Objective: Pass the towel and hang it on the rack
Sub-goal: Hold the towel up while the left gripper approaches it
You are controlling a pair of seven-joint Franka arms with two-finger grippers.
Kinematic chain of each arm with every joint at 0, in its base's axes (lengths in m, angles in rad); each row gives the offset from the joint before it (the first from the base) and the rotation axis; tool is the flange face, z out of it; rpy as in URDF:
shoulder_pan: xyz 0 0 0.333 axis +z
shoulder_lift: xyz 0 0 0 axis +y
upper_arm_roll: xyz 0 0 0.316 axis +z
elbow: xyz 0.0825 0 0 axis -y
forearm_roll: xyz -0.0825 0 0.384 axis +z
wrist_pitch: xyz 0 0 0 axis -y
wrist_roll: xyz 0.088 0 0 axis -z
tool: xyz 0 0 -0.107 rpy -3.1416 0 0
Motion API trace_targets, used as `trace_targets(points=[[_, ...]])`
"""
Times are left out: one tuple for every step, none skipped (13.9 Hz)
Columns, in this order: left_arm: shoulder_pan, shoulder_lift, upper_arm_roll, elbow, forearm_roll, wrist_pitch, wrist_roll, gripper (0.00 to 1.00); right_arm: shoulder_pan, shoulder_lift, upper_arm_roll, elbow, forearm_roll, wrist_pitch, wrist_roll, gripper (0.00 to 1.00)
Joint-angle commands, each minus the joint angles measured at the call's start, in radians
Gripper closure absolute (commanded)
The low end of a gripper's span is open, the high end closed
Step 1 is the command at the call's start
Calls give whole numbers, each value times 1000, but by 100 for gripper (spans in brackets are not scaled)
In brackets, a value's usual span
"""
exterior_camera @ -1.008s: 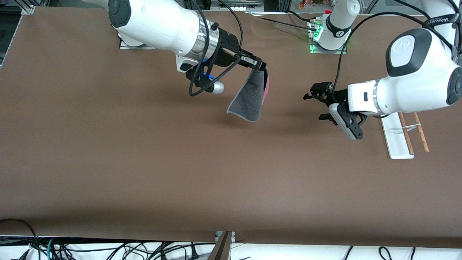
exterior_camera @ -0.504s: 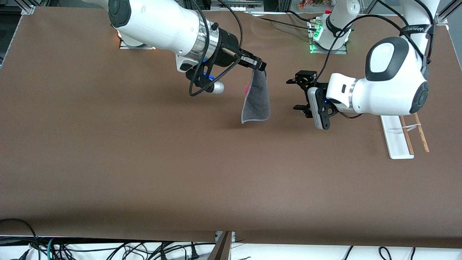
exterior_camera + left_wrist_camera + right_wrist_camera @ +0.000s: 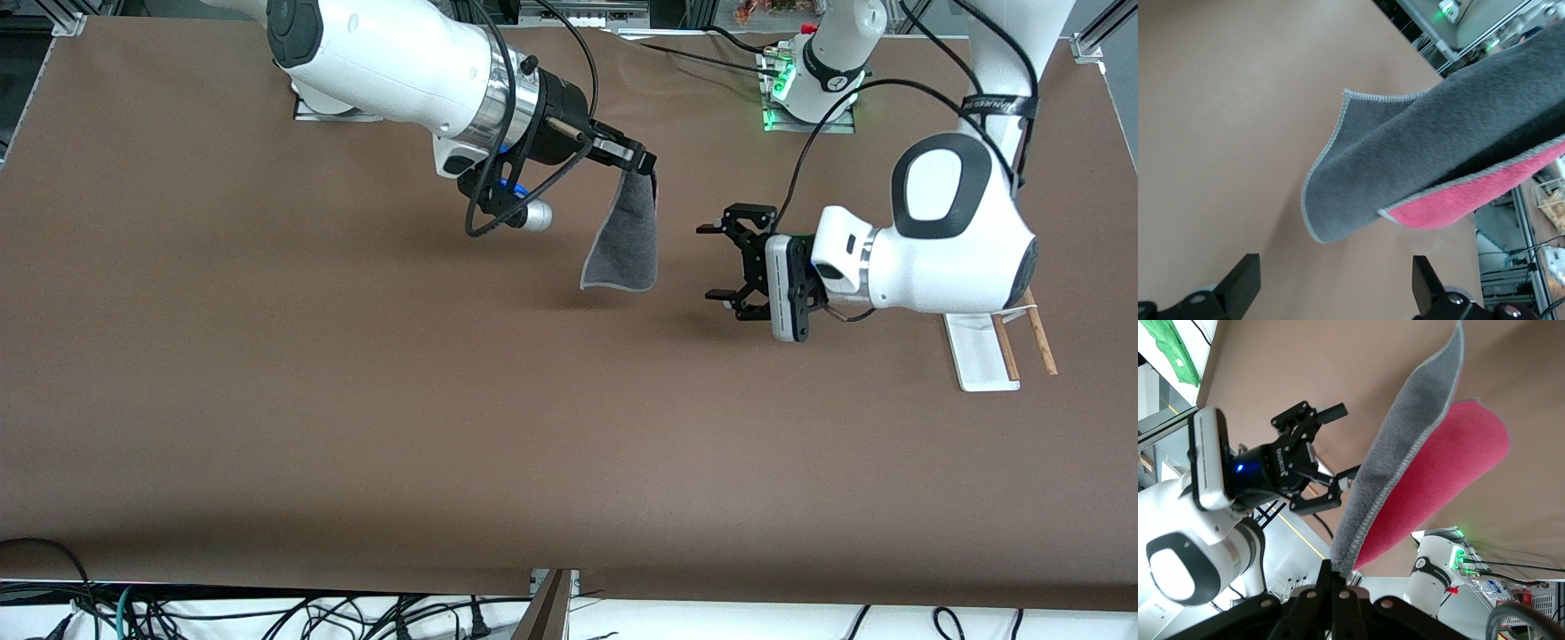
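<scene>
Currently mid-handover | right gripper point(image 3: 642, 162) pinches towel point(image 3: 625, 242), hanging above table centre | left gripper point(image 3: 714, 261) spread wide beside it, empty | transfer and hanging on rack point(image 3: 976, 351) remain.

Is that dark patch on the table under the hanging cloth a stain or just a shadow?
Front view: a soft shadow lies on the table beneath the towel, another beneath the left gripper. Left wrist view: the towel shows sharp, the background soft.
</scene>
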Motion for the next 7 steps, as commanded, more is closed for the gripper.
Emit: trace_targets(points=[[-6,-24,-12,-25,-35,4,35,0,0,7,-1,19,17,2,15,100],[-6,-50,-26,-55,-36,9,21,0,0,7,-1,19,17,2,15,100],[-6,-91,-38,-89,-48,9,6,0,0,7,-1,19,17,2,15,100],[-7,-135,-41,-133,-49,10,0,0,0,7,-1,19,17,2,15,100],[-9,-155,-47,-178,-53,22,19,0,0,7,-1,19,17,2,15,100],[-4,-160,-59,-192,-53,28,57,0,0,8,-1,19,17,2,15,100],[-3,-162,-61,-192,-55,28,78,0,0,10,-1,19,17,2,15,100]])
